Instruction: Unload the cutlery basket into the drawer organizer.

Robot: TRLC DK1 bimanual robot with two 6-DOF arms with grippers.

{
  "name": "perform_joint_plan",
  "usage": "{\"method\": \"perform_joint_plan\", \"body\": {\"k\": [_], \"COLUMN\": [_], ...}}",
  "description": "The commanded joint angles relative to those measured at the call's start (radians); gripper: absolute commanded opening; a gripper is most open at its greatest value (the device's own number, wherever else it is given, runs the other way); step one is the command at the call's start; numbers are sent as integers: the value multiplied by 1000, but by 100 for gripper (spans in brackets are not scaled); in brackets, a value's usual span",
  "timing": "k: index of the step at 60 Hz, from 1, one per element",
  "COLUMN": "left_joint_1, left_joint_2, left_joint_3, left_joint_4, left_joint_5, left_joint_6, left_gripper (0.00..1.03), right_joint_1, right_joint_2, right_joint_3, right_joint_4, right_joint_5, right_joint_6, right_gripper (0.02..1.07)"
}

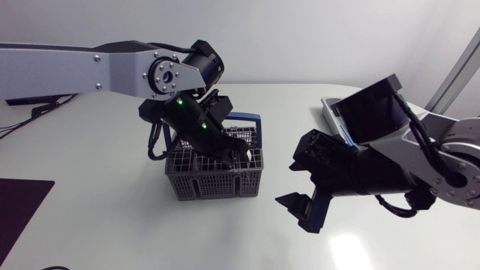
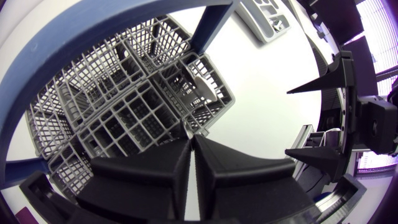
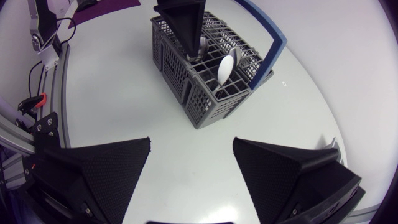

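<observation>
**Head view.** The left arm enters from the left edge. Its gripper (image 1: 236, 159) points down into the grey basket (image 1: 214, 184) at the centre of the white counter (image 1: 112, 217). The basket's blue handle (image 1: 251, 118) shows behind the arm. The right arm enters from the right edge, and its gripper (image 1: 300, 212) hangs released at lower right of centre, just beside the basket and apart from it. The organizer (image 1: 328, 111) lies at upper right, largely hidden behind the right arm. A dark mat (image 1: 22, 202) sits at the lower left.

**Left wrist view.** The left gripper (image 2: 193, 138) is clenched, fingers pressed flat together, with its tips over the basket (image 2: 124, 118) grid. Whether anything lies between them cannot be told. The right gripper (image 2: 288, 121) stands beside the basket, fingers apart. The organizer (image 2: 267, 18) lies on the counter beyond the basket.

**Right wrist view.** The right gripper (image 3: 192, 142) is spread wide — nothing between its fingers. The basket (image 3: 199, 102) stands ahead of it, with a white spoon (image 3: 226, 67) upright in a compartment near the handle. The left gripper (image 3: 185, 37) reaches down into the basket, next to the spoon.
</observation>
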Motion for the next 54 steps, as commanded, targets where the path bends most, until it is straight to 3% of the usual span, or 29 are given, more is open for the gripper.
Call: {"method": "perform_joint_plan", "body": {"k": [1,54], "left_joint_1": [9,38], "left_joint_2": [-13,-185], "left_joint_3": [-14,-23], "left_joint_4": [-5,-2], "left_joint_5": [20,55], "left_joint_6": [6,3], "left_gripper": [6,6], "right_joint_1": [11,46], "right_joint_2": [-2,-31], "right_joint_3": [-8,-8], "right_joint_4": [1,-3], "right_joint_5": [10,27], "right_joint_6": [23,40], "right_gripper": [97,97]}}
